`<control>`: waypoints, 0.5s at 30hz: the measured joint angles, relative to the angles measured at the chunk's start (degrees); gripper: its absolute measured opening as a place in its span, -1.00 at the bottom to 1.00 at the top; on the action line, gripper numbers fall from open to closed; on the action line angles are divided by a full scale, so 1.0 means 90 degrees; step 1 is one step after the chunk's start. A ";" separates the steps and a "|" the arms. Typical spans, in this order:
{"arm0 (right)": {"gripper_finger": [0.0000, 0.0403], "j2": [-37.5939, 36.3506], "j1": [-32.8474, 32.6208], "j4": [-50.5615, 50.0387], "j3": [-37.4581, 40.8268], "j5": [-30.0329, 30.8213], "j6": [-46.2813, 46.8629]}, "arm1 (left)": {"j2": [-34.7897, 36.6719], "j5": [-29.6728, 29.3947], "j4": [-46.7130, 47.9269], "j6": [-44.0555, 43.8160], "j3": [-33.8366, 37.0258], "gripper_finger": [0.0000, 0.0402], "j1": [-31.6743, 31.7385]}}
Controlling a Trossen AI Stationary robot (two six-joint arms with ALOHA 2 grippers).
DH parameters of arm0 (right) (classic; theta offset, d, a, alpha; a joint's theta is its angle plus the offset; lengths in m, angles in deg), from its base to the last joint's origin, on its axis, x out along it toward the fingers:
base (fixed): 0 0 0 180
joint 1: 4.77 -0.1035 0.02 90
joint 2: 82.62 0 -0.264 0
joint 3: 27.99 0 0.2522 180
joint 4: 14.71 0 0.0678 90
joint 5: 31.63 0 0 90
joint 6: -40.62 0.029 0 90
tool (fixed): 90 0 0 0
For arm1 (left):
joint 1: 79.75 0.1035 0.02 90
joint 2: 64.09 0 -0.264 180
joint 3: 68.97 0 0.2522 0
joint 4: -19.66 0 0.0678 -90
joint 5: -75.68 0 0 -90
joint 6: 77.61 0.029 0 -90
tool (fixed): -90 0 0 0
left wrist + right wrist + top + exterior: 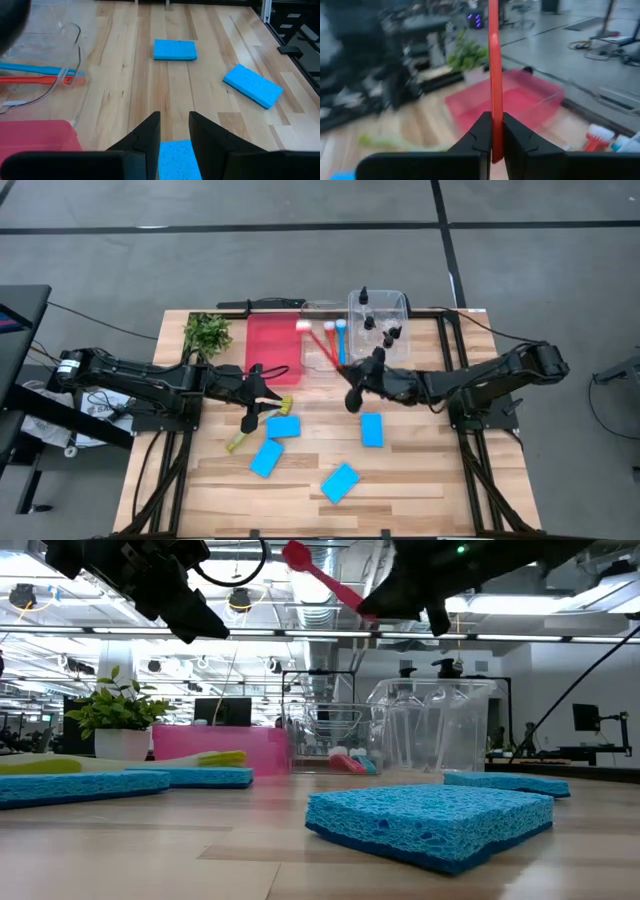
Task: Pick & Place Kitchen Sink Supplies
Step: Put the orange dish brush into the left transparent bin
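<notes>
Both arms reach inward above the table's middle. The right gripper (492, 137) is raised, fingers pinched tight on a thin handle; the left gripper (174, 131) hovers with fingers slightly parted

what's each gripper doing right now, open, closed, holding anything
Left gripper: open, holding nothing, over a blue sponge.
Right gripper: closed on a red brush, lifted off the table.

Red brush (493, 75): head cut off by frame top. Sponge (177, 159) mostly hidden behind left gripper fingers (147, 135).
</notes>
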 joint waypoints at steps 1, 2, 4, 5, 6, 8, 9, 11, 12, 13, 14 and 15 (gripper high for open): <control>-0.90 0.0053 0.0121 0.0140 0.0000 0.0006 0.0069 | 0.0000 0.0000 0.0000 0.0000 0.0000 -0.49 0.0000; -0.89 0.0114 0.0247 0.0268 0.0000 0.0010 0.0177 | 0.0000 0.0000 0.0000 0.0000 0.0000 -0.49 -0.0001; -0.88 0.0257 0.0503 0.0472 0.0000 0.0025 0.0527 | 0.0000 0.0000 -0.0005 0.0000 0.0000 -0.49 -0.0001; -0.88 0.0340 0.0644 0.0551 0.0000 0.0022 0.0716 | 0.0000 0.0000 -0.0010 0.0000 0.0000 -0.49 0.0000; -0.88 0.0428 0.0767 0.0613 0.0000 0.0020 0.0811 | 0.0000 0.0000 -0.0013 0.0000 0.0000 -0.49 0.0000; -0.90 0.0618 0.0984 0.0804 0.0000 0.0016 0.0832 | 0.0000 0.0000 -0.0017 0.0000 0.0002 -0.49 0.0000; -0.91 0.0714 0.1076 0.0899 0.0000 0.0016 0.0835 | 0.0000 0.0000 -0.0017 0.0000 0.0000 -0.49 0.0000; -0.92 0.0921 0.1241 0.1107 0.0000 0.0011 0.0838 | 0.0000 0.0000 -0.0017 0.0000 0.0000 -0.49 0.0000; -0.92 0.1034 0.1306 0.1212 -0.0002 0.0008 0.0839 | 0.0000 0.0000 -0.0017 0.0000 0.0002 -0.49 -0.0001; -0.91 0.1130 0.1365 0.1292 -0.0002 0.0003 0.0848 | 0.0000 0.0000 -0.0017 0.0000 0.0000 -0.49 0.0000; -0.90 0.1217 0.1423 0.1344 -0.0002 -0.0001 0.0853 | 0.0000 0.0000 -0.0019 0.0000 0.0000 -0.49 0.0000; -0.89 0.1315 0.1467 0.1409 -0.0002 -0.0001 0.0855 | 0.0000 0.0000 -0.0019 0.0000 0.0002 -0.49 0.0000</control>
